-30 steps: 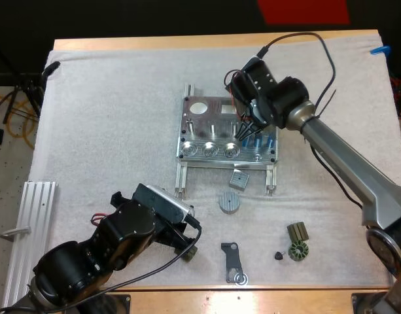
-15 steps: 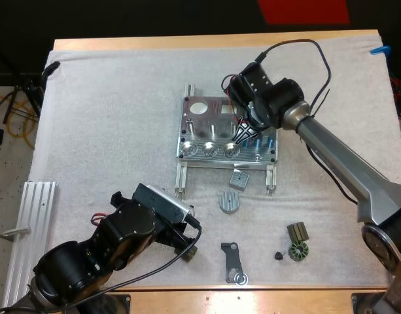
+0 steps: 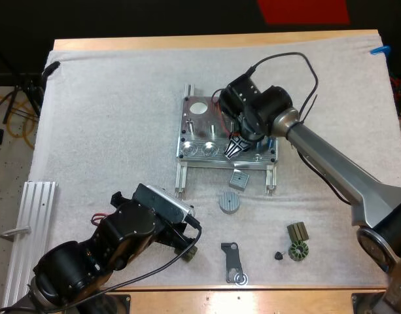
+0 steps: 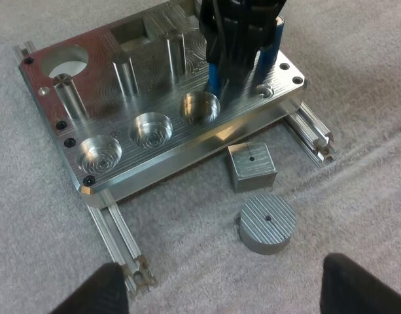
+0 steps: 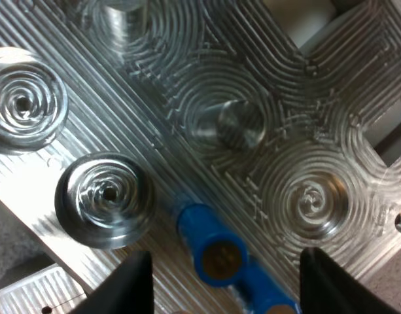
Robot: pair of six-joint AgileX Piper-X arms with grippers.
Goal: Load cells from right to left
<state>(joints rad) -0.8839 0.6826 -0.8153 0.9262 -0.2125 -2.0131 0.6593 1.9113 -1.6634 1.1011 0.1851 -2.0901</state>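
Observation:
The metal fixture [image 3: 199,124] lies mid-mat with three round pockets along its front edge. My right gripper [image 3: 233,149] hangs over the rightmost of these pockets [image 4: 200,106], open and empty, near a blue cylinder [image 4: 213,73] that stands beside the pocket. In the right wrist view the blue cylinder [image 5: 213,248] shows end-on beside that pocket [image 5: 105,199], between the fingers of my right gripper [image 5: 220,281]. A second blue cylinder [image 4: 269,52] stands at the fixture's right end [image 3: 271,139]. My left gripper [image 4: 226,288] is open near the table's front, apart from the fixture [image 4: 122,98].
A small square metal block [image 3: 239,178] and a round metal disc [image 3: 230,202] lie just in front of the fixture. A dark bracket [image 3: 233,261] and small dark parts [image 3: 296,245] sit near the front edge. An aluminium rail [image 3: 30,229] lies at the left.
My right gripper has moved left and toward the fixture's front edge, empty, to over the rightmost pocket. The left arm has not moved.

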